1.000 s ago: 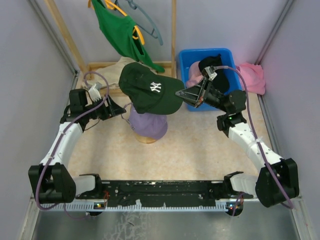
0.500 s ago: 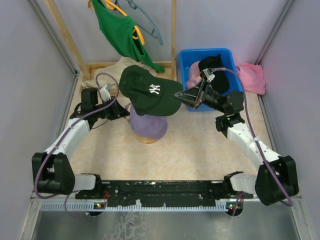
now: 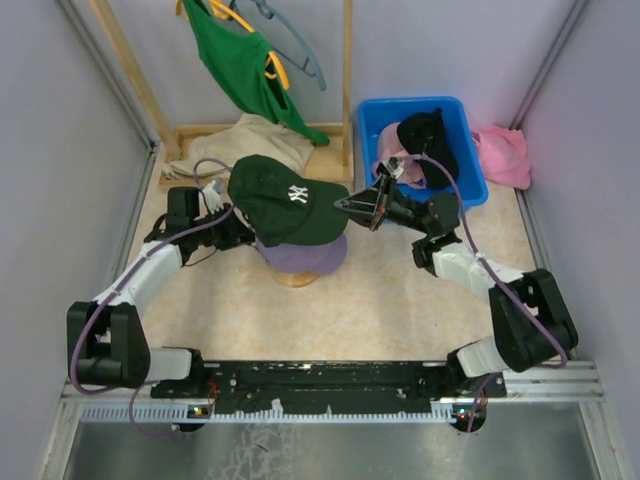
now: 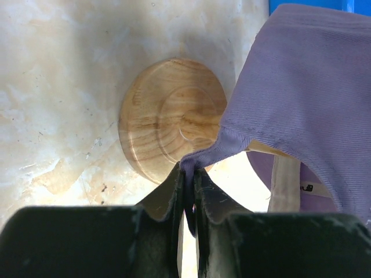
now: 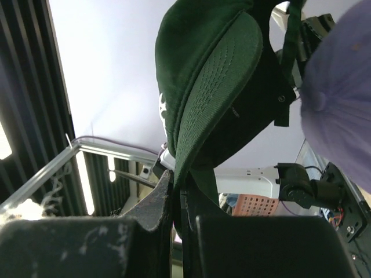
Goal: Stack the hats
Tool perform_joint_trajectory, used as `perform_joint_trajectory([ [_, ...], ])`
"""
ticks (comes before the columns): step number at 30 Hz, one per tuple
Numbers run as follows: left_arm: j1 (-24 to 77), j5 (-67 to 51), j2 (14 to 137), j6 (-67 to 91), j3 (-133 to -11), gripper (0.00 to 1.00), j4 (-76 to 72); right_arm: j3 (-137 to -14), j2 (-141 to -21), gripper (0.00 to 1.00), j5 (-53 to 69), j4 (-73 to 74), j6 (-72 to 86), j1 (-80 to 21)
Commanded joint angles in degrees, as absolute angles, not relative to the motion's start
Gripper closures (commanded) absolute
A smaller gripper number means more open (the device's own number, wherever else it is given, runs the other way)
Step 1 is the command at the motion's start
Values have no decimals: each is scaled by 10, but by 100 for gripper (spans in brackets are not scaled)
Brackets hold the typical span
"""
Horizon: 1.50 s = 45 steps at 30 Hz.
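A dark hat [image 3: 285, 200] with a white logo hangs over the lavender hat [image 3: 310, 258], which sits on a round wooden stand [image 3: 295, 279]. My right gripper [image 3: 347, 205] is shut on the dark hat's brim [image 5: 214, 87], its jaws pinching the brim edge [image 5: 177, 185]. My left gripper [image 3: 243, 232] is shut on the lower edge of the lavender hat [image 4: 301, 92], with the fabric pinched between the fingertips [image 4: 188, 174] above the stand's wooden base [image 4: 171, 119]. A black hat [image 3: 428, 140] and a pink hat [image 3: 388, 152] lie in the blue bin [image 3: 468, 150].
A bright pink cloth [image 3: 505, 155] lies right of the bin. A green shirt [image 3: 240, 60] hangs from a wooden rack at the back, with a beige cloth [image 3: 240, 140] under it. Grey walls close in both sides.
My left gripper moved right to the lavender hat and shut on its edge. My right arm carried the dark hat left and down over the lavender hat.
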State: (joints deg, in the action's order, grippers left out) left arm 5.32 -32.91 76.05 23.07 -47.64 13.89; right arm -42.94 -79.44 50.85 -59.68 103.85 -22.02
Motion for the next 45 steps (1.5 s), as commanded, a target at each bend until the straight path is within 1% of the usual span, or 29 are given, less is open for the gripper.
perform_joint_trajectory([
  [1,51,-313,744,232,-468,86,131,-409,-841,100,511,-774,1116,-225],
  [5,43,-302,748,232,-472,86,141,-382,-895,100,520,-851,1150,-223],
  [12,11,-330,750,235,-454,87,127,-336,-952,100,540,-940,1179,-203],
  [18,7,-348,753,240,-463,87,130,-307,-969,100,572,-939,1161,-166],
  [25,6,-371,760,246,-465,88,119,-304,-998,100,586,-913,1120,-161],
  [28,6,-376,762,247,-460,88,115,-307,-997,100,586,-874,1083,-161],
  [35,6,-379,760,248,-459,89,115,-325,-954,100,563,-670,935,-162],
  [43,6,-374,766,245,-450,89,116,-322,-964,100,555,-628,886,-162],
  [45,6,-372,768,245,-447,89,117,-321,-955,100,556,-590,854,-162],
])
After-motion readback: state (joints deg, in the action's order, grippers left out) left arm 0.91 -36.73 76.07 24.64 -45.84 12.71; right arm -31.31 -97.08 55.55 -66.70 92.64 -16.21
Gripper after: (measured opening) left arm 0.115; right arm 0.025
